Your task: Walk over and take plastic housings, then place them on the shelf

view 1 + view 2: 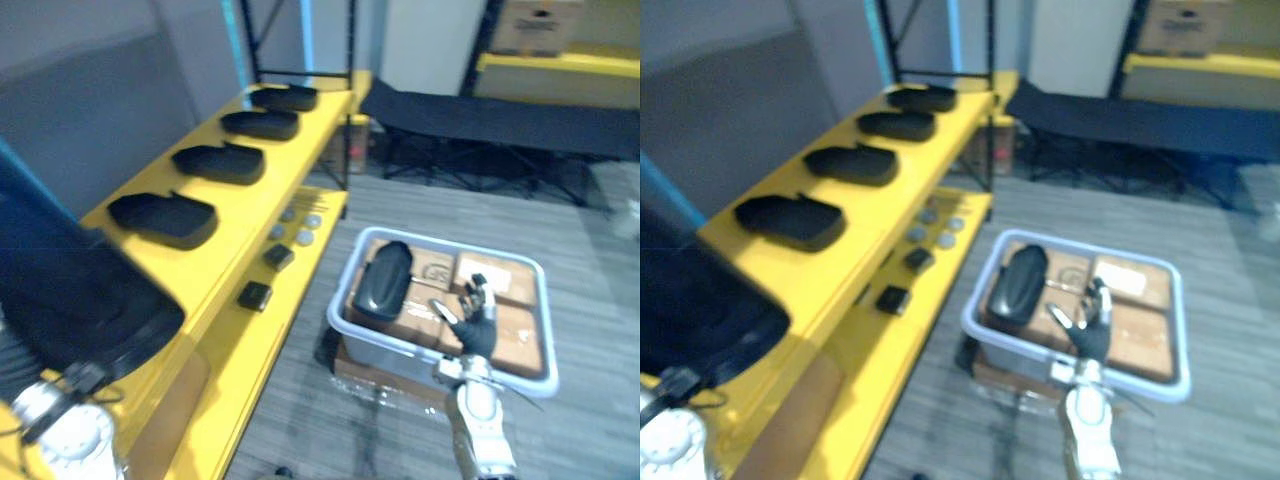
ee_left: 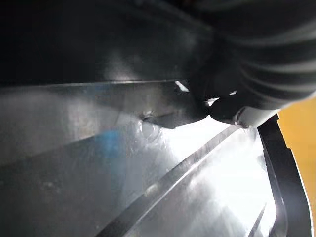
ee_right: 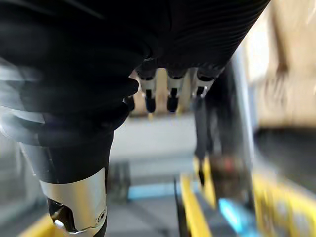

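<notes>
Soft, even overhead light falls on the yellow shelf (image 1: pixel 310 150) at 10 o'clock in the eye views. In the left wrist view the plastic housing (image 2: pixel 98 163) lies dim, with white glare at 4 o'clock. The right robot hand (image 3: pixel 171 94) is dark against a bright background.

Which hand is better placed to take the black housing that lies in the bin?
The right. The right hand hovers open over the bin, just beside that housing. The left hand is by the shelf, up against a second housing.

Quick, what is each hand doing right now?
Left hand: holding a black housing.
Right hand: open, empty, above the bin.
</notes>
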